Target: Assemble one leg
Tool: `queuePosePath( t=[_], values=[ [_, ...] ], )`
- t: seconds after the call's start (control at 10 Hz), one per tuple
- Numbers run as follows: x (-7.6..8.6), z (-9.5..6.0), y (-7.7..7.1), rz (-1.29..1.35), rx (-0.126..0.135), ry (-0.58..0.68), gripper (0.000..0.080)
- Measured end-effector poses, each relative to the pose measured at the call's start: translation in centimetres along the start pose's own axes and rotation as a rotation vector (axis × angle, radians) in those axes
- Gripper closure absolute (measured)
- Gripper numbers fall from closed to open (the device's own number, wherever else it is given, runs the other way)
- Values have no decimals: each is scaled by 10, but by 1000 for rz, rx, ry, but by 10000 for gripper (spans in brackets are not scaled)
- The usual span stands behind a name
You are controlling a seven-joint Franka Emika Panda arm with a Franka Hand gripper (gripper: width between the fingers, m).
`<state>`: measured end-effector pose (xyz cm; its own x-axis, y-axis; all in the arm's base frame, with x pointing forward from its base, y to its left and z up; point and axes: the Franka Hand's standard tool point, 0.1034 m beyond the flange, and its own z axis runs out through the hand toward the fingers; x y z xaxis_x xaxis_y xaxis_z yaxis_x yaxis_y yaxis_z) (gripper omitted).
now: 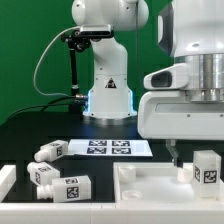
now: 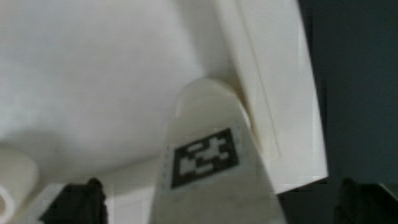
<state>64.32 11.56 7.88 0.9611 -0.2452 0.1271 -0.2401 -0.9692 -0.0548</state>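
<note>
While hanging over the panel (image 1: pixel 150 180) at the exterior view's right, holds nothing between jaws; one leg (image 2: pixel 217 160) in the wrist view, dark fingertips (image 2: pixel 75 200) flanking it on either side. Jaws wide open, not closed onto the leg. Long axis of leg running toward the panel's raised rim, tip near a corner. Judged: next move turns on lining that axis with the hole. Three spare legs (image 1: pixel 60 184) lying on table (image 1: pixel 40 130).
</note>
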Motion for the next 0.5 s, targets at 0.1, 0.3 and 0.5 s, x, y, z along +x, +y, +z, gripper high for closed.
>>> queuePosePath(
  t=[0.1, 0.3, 0.5],
  values=[
    [0, 1, 1, 29, 0, 0, 150],
    [0, 1, 1, 73, 0, 0, 394],
    [0, 2, 4, 237, -3, -3, 511]
  ],
)
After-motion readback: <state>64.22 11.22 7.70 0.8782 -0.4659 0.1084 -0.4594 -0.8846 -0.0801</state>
